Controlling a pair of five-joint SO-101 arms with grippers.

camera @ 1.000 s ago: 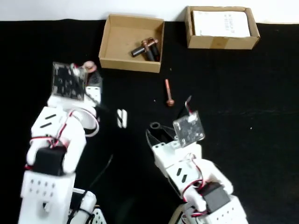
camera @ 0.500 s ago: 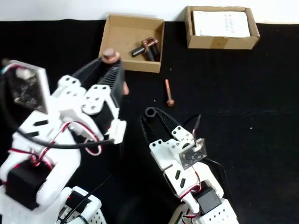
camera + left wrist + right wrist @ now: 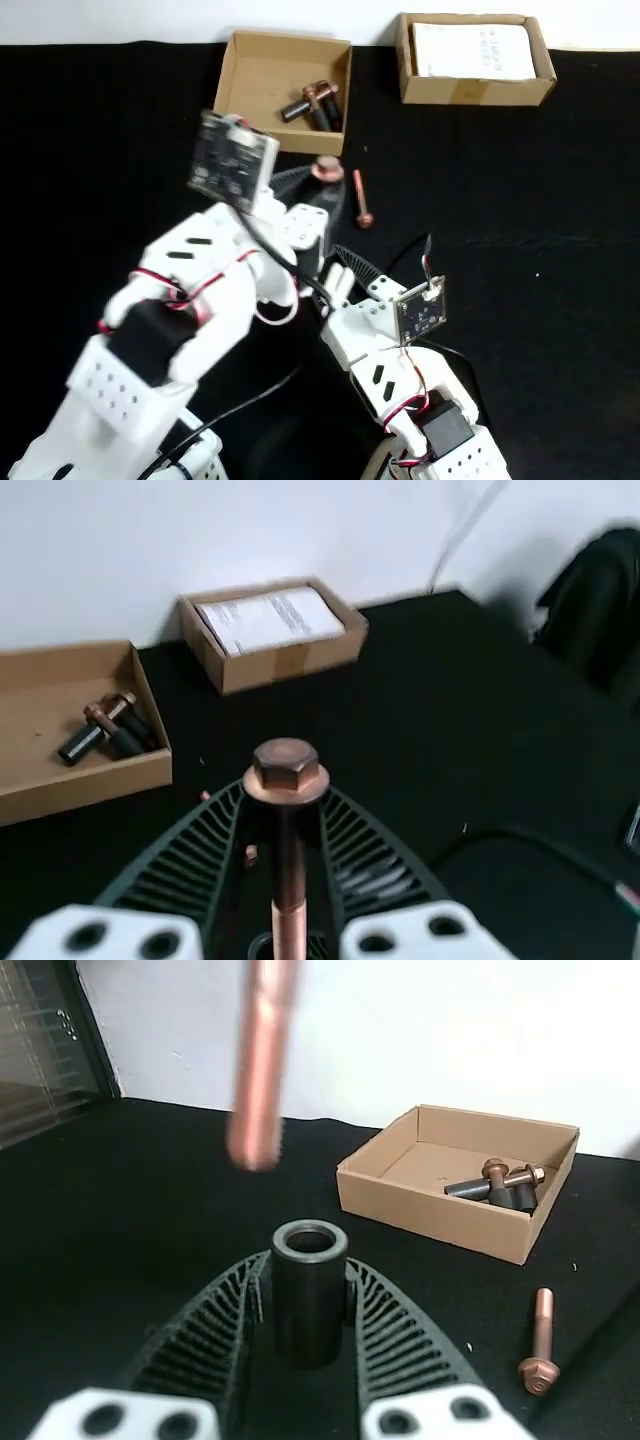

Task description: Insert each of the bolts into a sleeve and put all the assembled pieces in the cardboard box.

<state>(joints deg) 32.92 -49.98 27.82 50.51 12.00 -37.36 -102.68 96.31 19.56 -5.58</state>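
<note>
Clamping the sleeve [image 3: 308, 1310] upright, right pincer [image 3: 308, 1263] sits under the bolt [image 3: 262, 1070].

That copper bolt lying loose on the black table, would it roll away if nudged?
Probably it would roll in an arc: the loose bolt has a round shank and a wider head. It looks like solid metal, so it is likely stiff and heavy.

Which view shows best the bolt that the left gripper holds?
The left wrist view: the bolt shows head and shaft, clamped in the left gripper. The high view gives its head from above; the right wrist view, its shaft end.
</note>
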